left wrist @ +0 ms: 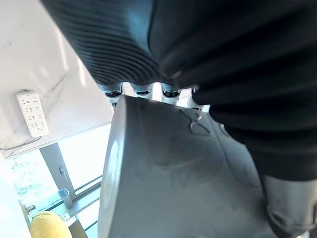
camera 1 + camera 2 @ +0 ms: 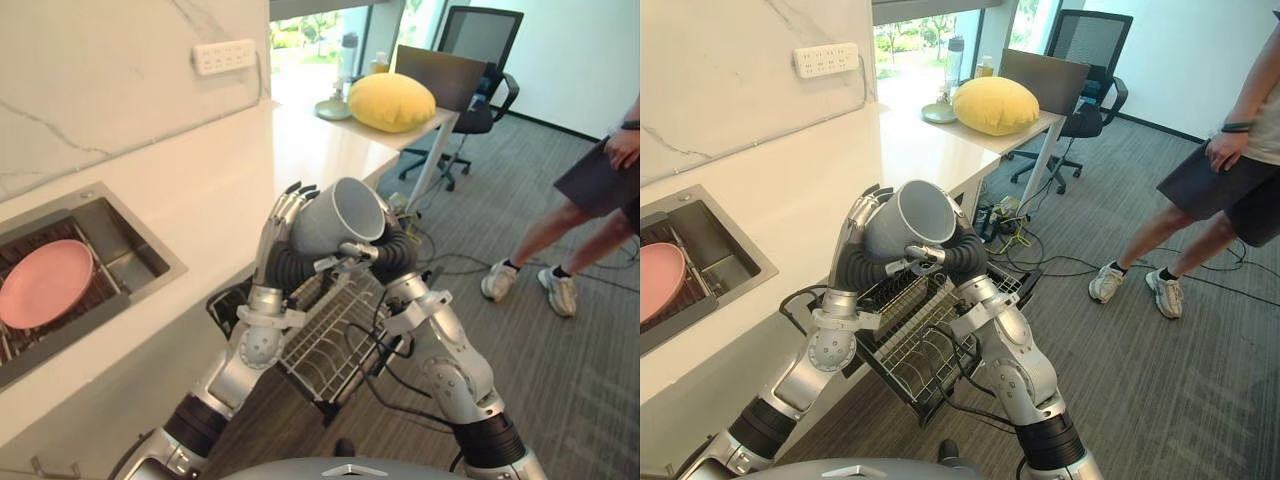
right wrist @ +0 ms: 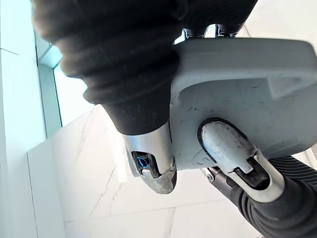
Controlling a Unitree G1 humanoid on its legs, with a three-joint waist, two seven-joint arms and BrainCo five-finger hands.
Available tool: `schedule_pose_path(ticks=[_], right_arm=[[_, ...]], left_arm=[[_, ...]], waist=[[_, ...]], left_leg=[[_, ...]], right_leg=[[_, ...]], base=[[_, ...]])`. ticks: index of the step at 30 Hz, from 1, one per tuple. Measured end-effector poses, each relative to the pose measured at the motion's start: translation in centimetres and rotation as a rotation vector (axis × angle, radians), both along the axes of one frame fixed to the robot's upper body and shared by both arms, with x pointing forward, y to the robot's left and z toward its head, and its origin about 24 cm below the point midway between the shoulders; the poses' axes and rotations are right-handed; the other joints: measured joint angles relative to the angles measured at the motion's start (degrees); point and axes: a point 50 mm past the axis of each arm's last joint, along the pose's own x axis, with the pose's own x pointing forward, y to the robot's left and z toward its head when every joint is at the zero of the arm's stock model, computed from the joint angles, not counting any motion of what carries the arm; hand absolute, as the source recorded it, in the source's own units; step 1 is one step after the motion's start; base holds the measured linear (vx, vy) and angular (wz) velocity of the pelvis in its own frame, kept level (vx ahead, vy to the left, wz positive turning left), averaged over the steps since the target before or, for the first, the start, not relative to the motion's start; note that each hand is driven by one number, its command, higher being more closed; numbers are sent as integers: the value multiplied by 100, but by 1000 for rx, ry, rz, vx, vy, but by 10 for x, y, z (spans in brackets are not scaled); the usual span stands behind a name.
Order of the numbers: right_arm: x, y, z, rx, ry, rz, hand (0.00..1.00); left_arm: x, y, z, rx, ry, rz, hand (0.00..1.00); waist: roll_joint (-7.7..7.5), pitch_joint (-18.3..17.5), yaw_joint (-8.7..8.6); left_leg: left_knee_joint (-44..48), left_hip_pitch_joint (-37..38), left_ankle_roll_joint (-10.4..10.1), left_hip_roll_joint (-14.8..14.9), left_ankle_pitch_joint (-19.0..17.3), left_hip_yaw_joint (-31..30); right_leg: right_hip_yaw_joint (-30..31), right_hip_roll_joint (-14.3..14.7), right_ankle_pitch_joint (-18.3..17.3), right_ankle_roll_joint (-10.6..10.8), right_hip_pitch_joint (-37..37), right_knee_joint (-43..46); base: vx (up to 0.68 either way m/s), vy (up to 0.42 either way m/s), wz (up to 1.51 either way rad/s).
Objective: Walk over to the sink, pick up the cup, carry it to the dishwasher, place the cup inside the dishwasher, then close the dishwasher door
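Left hand (image 2: 280,240) and right hand (image 2: 390,255) together clasp empty grey round cup (image 2: 340,215) above wire dishwasher rack (image 2: 325,345); pink round plate (image 2: 45,283) lies in steel sink (image 2: 125,245).

The left hand (image 2: 284,214) has slim silver fingers (image 2: 278,224) with dark tips, and a dark ribbed bellows-like cover (image 2: 288,268) sleeves the base of its thumb. The right hand (image 2: 393,252) wears the same kind of sleeve. In the right wrist view its thumb (image 3: 151,158) is a smooth silver shell with a dark recess holding what may be a small blue mark (very close to the lens). The silver-grey left arm (image 2: 247,345) and right arm (image 2: 450,372) are built of rounded metal segments with round joint caps. A black ribbed band (image 2: 196,424) rings each lower down.
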Motion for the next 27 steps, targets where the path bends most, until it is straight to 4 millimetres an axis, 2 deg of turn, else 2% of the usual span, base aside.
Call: schedule_pose_path(ticks=[8,15,17,20,22,23,25,27], right_arm=[[1,-2,2,-22,-11,-34,100],[2,0,2,12,-11,-47,100],[1,-7,0,22,-5,-79,100],[1,-26,-3,36,15,-180,100],[-1,-48,-8,42,36,-284,100],[-2,-53,-9,42,39,-305,100],[-4,-64,-11,41,47,-353,100],[-7,-75,-15,39,62,-400,100]], left_arm=[[-4,-2,-9,-4,41,-1,0],[-2,8,-19,-33,102,58,0],[-1,10,-20,-52,115,66,0],[0,27,-26,-106,162,132,0],[-1,44,-36,-157,226,197,0],[-1,48,-41,-173,256,210,0],[-3,58,-62,-211,374,243,0],[-15,65,-89,-240,517,262,0]], waist=[[-8,-11,7],[-4,-20,9],[-8,-23,26],[-6,-24,23],[-6,-24,23],[-6,-24,24],[-1,-33,6],[-5,-36,8]], left_leg=[[-9,3,3,0,4,-2],[-256,103,6,-37,133,-6],[-330,114,11,-51,163,-21],[-406,177,15,-65,202,-23],[-424,191,15,-70,202,-27],[-436,188,16,-73,203,-27],[-515,204,23,-88,217,-31],[-598,207,28,-98,242,-51]], right_leg=[[-1,1,1,1,1,0],[-10,0,-2,4,-1,0],[-21,-6,-5,8,-1,0],[-25,-10,-14,20,19,1],[-32,-15,-23,32,45,1],[-33,-17,-26,35,48,1],[-45,-24,-41,50,49,0],[-83,-34,-60,55,41,0]], base=[[0,0,0],[-13,1,1],[-29,5,4],[0,0,0],[0,0,0],[-48,7,0],[-45,5,2],[-22,-5,8]])
